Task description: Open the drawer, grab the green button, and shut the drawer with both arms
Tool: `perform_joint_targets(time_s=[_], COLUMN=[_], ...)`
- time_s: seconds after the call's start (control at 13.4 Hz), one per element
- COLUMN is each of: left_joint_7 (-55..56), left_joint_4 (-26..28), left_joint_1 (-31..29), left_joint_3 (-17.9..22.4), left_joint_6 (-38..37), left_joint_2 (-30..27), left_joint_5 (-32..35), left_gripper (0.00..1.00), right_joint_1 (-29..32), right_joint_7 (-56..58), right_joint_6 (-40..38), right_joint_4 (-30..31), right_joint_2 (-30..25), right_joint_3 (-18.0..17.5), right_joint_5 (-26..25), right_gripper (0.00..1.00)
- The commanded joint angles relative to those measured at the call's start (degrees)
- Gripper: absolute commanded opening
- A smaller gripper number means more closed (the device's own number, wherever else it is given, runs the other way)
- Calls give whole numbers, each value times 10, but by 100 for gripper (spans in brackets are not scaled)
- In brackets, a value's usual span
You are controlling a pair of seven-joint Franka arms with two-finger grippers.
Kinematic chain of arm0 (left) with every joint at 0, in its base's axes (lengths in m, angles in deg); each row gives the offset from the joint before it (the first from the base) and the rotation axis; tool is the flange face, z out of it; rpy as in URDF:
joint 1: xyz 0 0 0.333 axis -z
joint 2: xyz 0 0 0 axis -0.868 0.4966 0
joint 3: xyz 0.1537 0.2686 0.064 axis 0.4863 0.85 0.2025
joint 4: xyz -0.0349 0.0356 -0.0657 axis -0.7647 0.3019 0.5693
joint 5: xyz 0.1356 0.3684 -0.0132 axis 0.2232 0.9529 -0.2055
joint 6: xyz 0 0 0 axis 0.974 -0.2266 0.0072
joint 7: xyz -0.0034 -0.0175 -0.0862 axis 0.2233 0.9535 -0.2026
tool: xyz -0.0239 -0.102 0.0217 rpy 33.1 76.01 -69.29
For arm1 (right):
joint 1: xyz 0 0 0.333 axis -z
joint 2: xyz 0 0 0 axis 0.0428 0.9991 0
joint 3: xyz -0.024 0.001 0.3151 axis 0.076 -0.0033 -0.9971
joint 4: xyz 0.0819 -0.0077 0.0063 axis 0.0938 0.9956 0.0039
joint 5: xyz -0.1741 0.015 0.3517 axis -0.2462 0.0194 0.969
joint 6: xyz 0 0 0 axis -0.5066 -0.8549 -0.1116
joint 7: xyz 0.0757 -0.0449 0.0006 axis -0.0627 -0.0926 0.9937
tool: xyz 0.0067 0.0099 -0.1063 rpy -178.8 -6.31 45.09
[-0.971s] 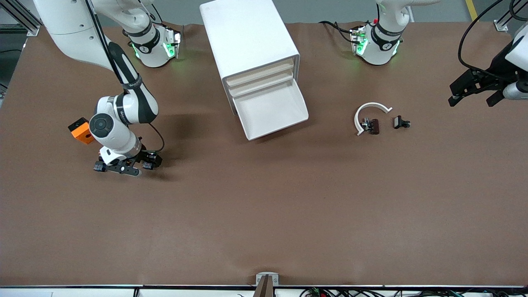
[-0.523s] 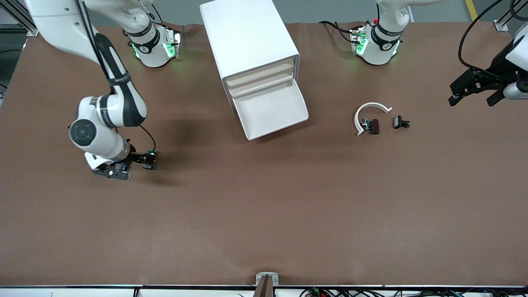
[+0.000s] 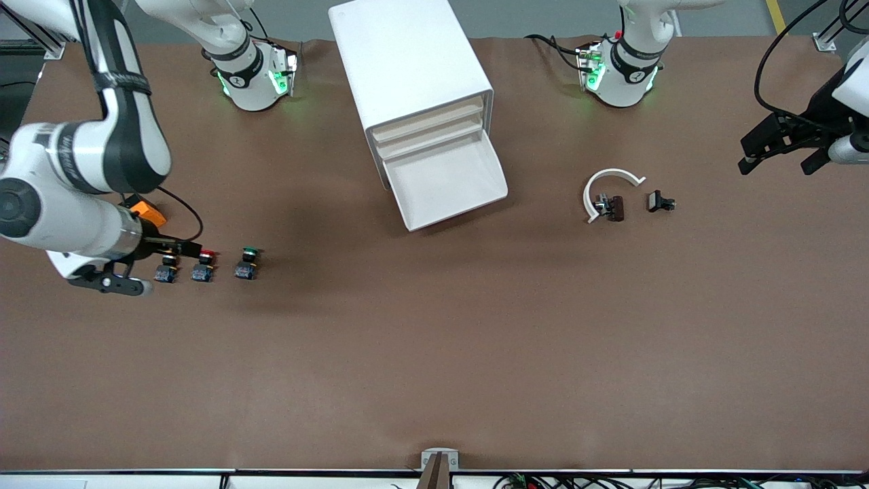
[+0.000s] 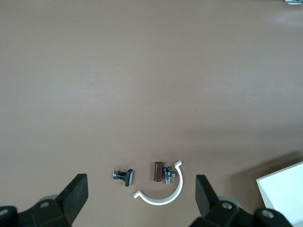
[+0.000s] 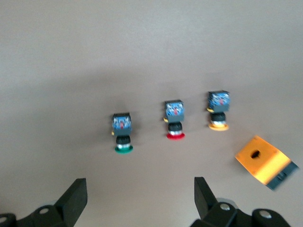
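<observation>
We are observing the white cabinet [image 3: 411,68] standing on the desk [image 3: 434,353] between the two arm bases, with its lowest drawer [image 3: 445,180] pulled out and showing no contents from the front camera. The right arm [image 3: 75,170] is swinging away toward its own end of the desk; a second ago its wrist was hanging over the button row and hiding it, and now all three are showing. The right end effector [image 3: 112,278], jaws spread and holding nothing, is well above the desk, lifted away from the buttons.

We are finding the green button [image 3: 246,263] resting on the desk, last in a row with the red button [image 3: 203,266] and the yellow one, well apart from the cabinet; an orange block [image 3: 146,212] is lying near them. In our judgement the take is complete and closing the drawer is remaining.

The left arm is waiting, its end effector [image 3: 781,146] open and empty above its end of the desk, unchanged over the second. A white curved clip [image 3: 604,183] and two small dark parts are lying there.

We are reading no legible brand or label; the lettering on the arm's black band is too small to make out.
</observation>
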Motion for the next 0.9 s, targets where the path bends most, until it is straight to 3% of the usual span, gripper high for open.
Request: perform_joint_targets(time_s=[0.0,0.22,0.45,0.82], left_joint_7=[4,3,6,100], left_joint_4=[-13,-16,-19,-15], left_joint_1=[-4,-1,0,18], left_joint_3=[-6,-6,-6,-38], left_joint_6=[-11,-29,-34,-14], left_joint_2=[4,5,10,97], left_joint_5=[6,8,6,4], left_gripper=[100,100,100,100], right_joint_1=[12,40,62,105], right_joint_7=[24,65,111,155], right_joint_6=[-89,-162,-173,-193], right_joint_4=[-86,-153,-157,-155], right_joint_2=[2,-9,-35,-51], right_joint_3=[-5,-5,-4,-5], right_joint_5=[4,6,6,6], right_gripper=[100,100,100,100])
